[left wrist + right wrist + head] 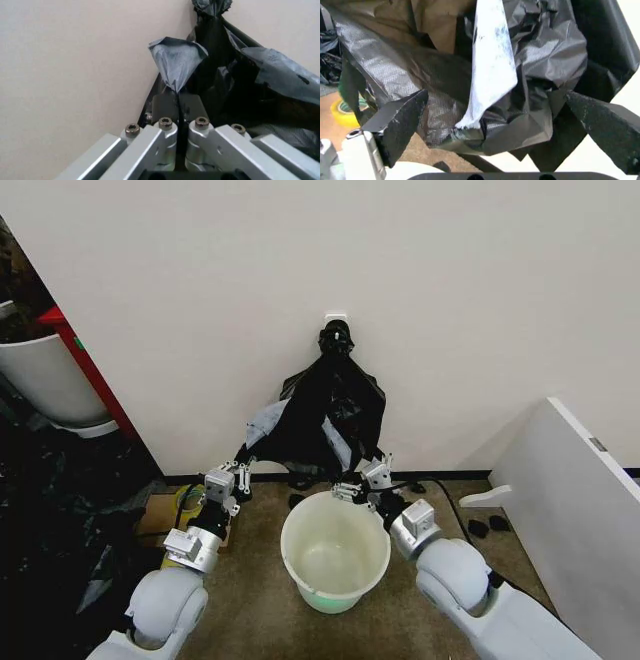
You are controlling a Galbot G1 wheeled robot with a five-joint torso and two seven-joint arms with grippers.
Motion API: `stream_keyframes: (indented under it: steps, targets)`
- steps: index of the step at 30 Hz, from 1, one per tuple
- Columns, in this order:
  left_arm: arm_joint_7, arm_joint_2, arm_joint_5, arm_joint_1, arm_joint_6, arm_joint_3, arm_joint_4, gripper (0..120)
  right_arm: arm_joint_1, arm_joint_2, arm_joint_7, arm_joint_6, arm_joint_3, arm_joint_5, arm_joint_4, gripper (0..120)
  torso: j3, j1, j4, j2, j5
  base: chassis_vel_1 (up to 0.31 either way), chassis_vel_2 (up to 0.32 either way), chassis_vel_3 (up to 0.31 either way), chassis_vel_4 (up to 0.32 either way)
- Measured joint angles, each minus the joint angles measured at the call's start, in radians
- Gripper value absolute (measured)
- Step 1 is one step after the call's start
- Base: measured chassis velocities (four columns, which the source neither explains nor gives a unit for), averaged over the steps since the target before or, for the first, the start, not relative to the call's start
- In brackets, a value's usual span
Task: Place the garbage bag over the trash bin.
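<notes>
The garbage bag (325, 420), black and wrinkly with a greyish rim (177, 62), hangs against the wall beneath a knot (335, 338). I cannot tell it apart from the rest of the hanging bundle. My left gripper (242, 471) is shut on the bag's lower left corner, and in the left wrist view its fingers (167, 107) pinch the grey rim. My right gripper (362, 478) is open at the bag's lower right edge, with bag folds (530, 63) lying between its spread fingers (400, 120). The trash bin (335, 552), a round white bucket, stands on the floor just below both grippers.
A larger white tub (45, 380) and a heap of black plastic (60, 500) are at the left. A yellow tape roll (185, 500) lies by the left arm. A white panel (580, 500) leans at the right, with small black items (480, 528) on the floor, and a cable runs along my right arm.
</notes>
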Motion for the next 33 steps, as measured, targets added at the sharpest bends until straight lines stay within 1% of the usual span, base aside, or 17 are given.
stream_keyframes:
  steps: [4,5,8,9,12,13,15,17,18,20,21,24,25,27,30,31,33]
  targets:
    - [-0.002,-0.001,0.0,0.0,-0.001,-0.001,-0.001,0,-0.002,0.019,-0.007,0.022,0.009,0.009,-0.01,82,0.0,0.0,0.0,0.0,0.0,0.0,0.0,0.0,0.0]
    - [-0.002,-0.001,0.0,0.0,-0.001,-0.001,-0.001,0,-0.002,0.019,-0.007,0.022,0.009,0.009,-0.01,82,0.0,0.0,0.0,0.0,0.0,0.0,0.0,0.0,0.0]
    - [-0.003,0.001,0.001,0.0,-0.002,-0.002,-0.002,0,-0.003,0.028,-0.01,0.035,0.014,0.009,-0.014,68,0.0,0.0,0.0,0.0,0.0,0.0,0.0,0.0,0.0]
    - [-0.003,0.001,0.001,0.0,-0.002,-0.002,-0.002,0,-0.003,0.028,-0.01,0.035,0.014,0.009,-0.014,68,0.0,0.0,0.0,0.0,0.0,0.0,0.0,0.0,0.0]
    - [-0.004,0.003,0.001,0.001,-0.002,-0.003,-0.005,0,-0.007,0.031,-0.012,0.034,0.019,0.001,-0.018,54,0.0,0.0,0.0,0.0,0.0,0.0,0.0,0.0,0.0]
    - [-0.004,0.003,0.001,0.001,-0.002,-0.003,-0.005,0,-0.007,0.031,-0.012,0.034,0.019,0.001,-0.018,54,0.0,0.0,0.0,0.0,0.0,0.0,0.0,0.0,0.0]
    - [-0.004,0.004,0.001,0.001,-0.002,-0.003,-0.007,0,-0.01,0.031,-0.014,0.032,0.021,-0.002,-0.018,50,0.0,0.0,0.0,0.0,-0.0001,0.0,0.0,0.0,0.0]
    - [-0.005,0.006,-0.001,0.001,-0.002,-0.004,-0.011,0,-0.019,0.033,-0.013,0.021,0.023,0.0,-0.017,36,0.0,0.0,0.0,0.0,0.0,0.0,0.0,0.0,0.0]
    - [-0.005,0.006,-0.001,0.001,-0.002,-0.004,-0.011,0,-0.019,0.033,-0.013,0.021,0.023,0.0,-0.017,36,0.0,0.0,0.0,0.0,0.0,0.0,0.0,0.0,0.0]
    - [-0.006,0.006,-0.002,0.001,-0.002,-0.005,-0.015,0,-0.029,0.036,-0.009,0.014,0.026,-0.002,-0.015,29,0.0,0.0,0.0,0.0,0.0,0.0,0.0,0.0,0.0]
    - [-0.006,0.006,-0.002,0.001,-0.002,-0.005,-0.015,0,-0.029,0.036,-0.009,0.014,0.026,-0.002,-0.015,29,0.0,0.0,0.0,0.0,0.0,0.0,0.0,0.0,0.0]
    - [-0.007,0.006,-0.005,0.0,-0.002,-0.005,-0.02,0,-0.048,0.04,-0.003,0.012,0.032,-0.017,-0.011,11,0.0,0.0,0.0,0.0,0.0,0.0,0.0,0.0,0.0]
    - [-0.007,0.006,-0.005,0.0,-0.002,-0.005,-0.02,0,-0.048,0.04,-0.003,0.012,0.032,-0.017,-0.011,11,0.0,0.0,0.0,0.0,0.0,0.0,0.0,0.0,0.0]
    - [-0.009,0.005,-0.007,-0.002,-0.002,-0.006,-0.021,0,-0.076,0.041,0.007,0.021,0.043,-0.022,0.014,0,0.0,0.0,0.0,0.0,0.0,0.0,0.0,0.0,0.0]
    - [-0.017,0.002,-0.007,-0.002,-0.002,-0.01,-0.025,0,-0.124,0.033,0.016,0.033,0.054,0.027,0.06,0,0.0,0.0,0.0001,0.0,0.0,0.0,0.0,0.0,0.0]
    - [-0.023,-0.002,-0.007,0.002,-0.004,-0.016,-0.028,0,-0.175,0.02,0.067,0.006,0.053,0.151,0.126,0,0.0,0.0,-0.0001,0.0,0.0001,0.0,0.0,0.0,0.0]
    - [-0.03,-0.005,-0.005,0.008,-0.006,-0.019,-0.028,0,-0.211,0.009,0.113,-0.015,0.051,0.223,0.172,0,0.0,0.0,0.0,0.0,0.0,0.0,0.0,0.0,0.0]
